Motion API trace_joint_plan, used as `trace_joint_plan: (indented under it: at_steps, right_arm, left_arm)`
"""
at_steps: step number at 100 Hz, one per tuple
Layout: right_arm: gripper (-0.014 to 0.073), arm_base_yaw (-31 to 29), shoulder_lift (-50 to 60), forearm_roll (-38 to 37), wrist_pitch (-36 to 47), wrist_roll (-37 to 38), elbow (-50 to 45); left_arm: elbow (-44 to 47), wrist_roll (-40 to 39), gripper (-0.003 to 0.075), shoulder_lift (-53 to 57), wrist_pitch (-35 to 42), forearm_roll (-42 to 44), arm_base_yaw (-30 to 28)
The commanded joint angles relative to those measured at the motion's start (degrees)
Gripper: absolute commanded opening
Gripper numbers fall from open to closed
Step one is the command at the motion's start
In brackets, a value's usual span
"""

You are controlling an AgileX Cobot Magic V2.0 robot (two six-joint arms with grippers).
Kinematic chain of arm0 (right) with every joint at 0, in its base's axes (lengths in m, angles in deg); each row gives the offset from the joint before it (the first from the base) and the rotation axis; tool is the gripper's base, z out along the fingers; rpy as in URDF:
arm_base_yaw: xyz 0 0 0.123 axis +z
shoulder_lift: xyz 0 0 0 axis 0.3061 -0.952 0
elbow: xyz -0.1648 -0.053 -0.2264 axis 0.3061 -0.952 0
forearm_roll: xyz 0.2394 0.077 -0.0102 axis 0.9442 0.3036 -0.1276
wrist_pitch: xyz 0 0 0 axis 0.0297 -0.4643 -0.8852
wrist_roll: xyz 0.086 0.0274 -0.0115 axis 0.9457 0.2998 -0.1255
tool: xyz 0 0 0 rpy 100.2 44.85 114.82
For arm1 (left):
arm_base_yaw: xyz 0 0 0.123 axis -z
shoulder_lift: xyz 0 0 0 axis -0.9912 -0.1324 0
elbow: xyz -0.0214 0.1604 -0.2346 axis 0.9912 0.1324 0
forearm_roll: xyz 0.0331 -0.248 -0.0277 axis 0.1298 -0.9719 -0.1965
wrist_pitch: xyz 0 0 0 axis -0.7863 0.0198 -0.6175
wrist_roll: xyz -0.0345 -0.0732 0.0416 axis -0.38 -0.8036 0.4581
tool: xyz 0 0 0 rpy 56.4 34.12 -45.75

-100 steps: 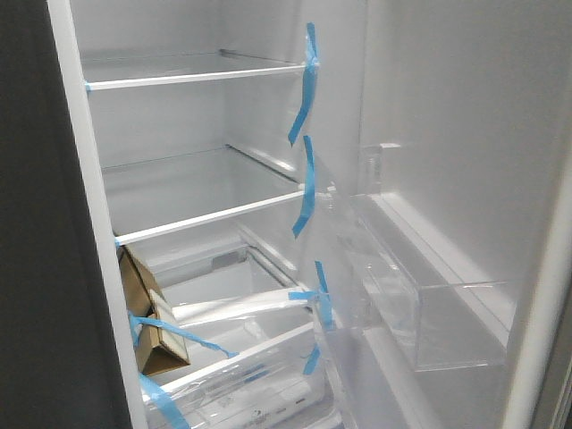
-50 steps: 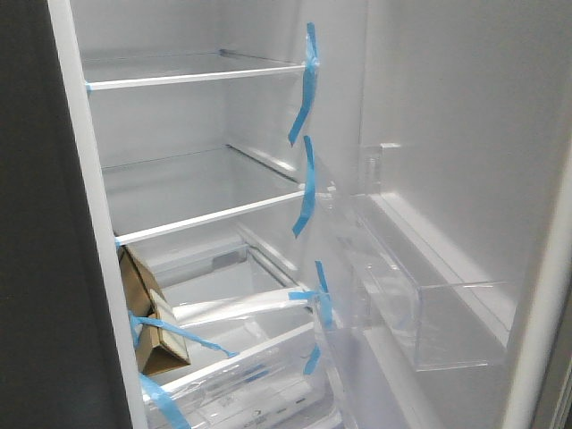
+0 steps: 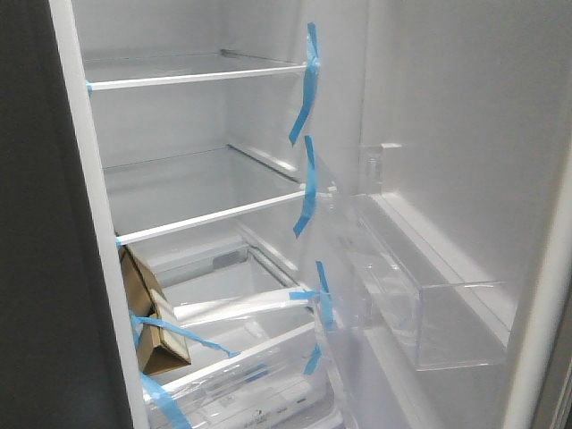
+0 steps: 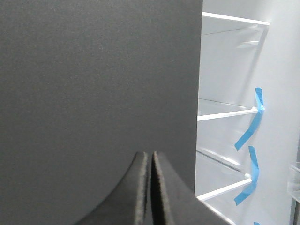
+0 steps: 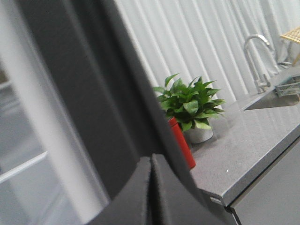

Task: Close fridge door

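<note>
The fridge door (image 3: 465,134) stands open at the right of the front view. Its white inner lining faces me and carries a clear shelf bin (image 3: 429,313); its pale edge (image 3: 536,340) runs down the far right. In the right wrist view the door's dark grey side (image 5: 89,93) and a blurred white strip (image 5: 28,117) lie just beyond my right gripper (image 5: 151,159), which is shut and empty. Whether it touches the door I cannot tell. My left gripper (image 4: 151,157) is shut and empty, close in front of a dark grey panel (image 4: 93,84). Neither gripper shows in the front view.
The neighbouring dark panel (image 3: 36,223) borders the fridge's left side. Inside are glass shelves (image 3: 197,76), blue tape strips (image 3: 308,85), a cardboard box (image 3: 147,313) and a clear drawer (image 3: 250,384). Beyond the door are a potted plant (image 5: 190,105), a red object (image 5: 183,145), a grey counter (image 5: 253,136) and a tap (image 5: 255,51).
</note>
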Motion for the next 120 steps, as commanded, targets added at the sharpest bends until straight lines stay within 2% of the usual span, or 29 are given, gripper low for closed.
trace_joint_plan:
  at_steps: [1,19,38,75,102,120]
  right_arm:
    - [-0.0046,-3.93,-2.7,7.99,5.07,-2.5,1.89]
    - [-0.0046,-10.24,-7.32,24.93,8.1,-8.12,1.89]
    - [-0.0046,-11.64,-13.59,34.54,11.53,-8.78,1.89]
    - [-0.0046,-11.73,-25.81,43.89,11.9,-8.78,1.89]
    - [-0.0046,-11.73,-32.21,45.28,11.15,-8.78,1.89]
    - [-0.0046,-11.73,-34.91,49.04,5.56,-8.78,2.03]
  left_arm:
    - [2.01,-0.11,-0.002,0.64,4.18,-0.23,-0.09]
    - [2.01,-0.11,-0.002,0.64,4.18,-0.23,-0.09]
    - [2.01,-0.11,-0.002,0.64,4.18,-0.23,-0.09]
    - [2.01,-0.11,-0.002,0.64,4.18,-0.23,-0.09]
    - [2.01,-0.11,-0.002,0.64,4.18,-0.23,-0.09]
    - [2.01,-0.11,-0.002,0.64,4.18,-0.23,-0.09]
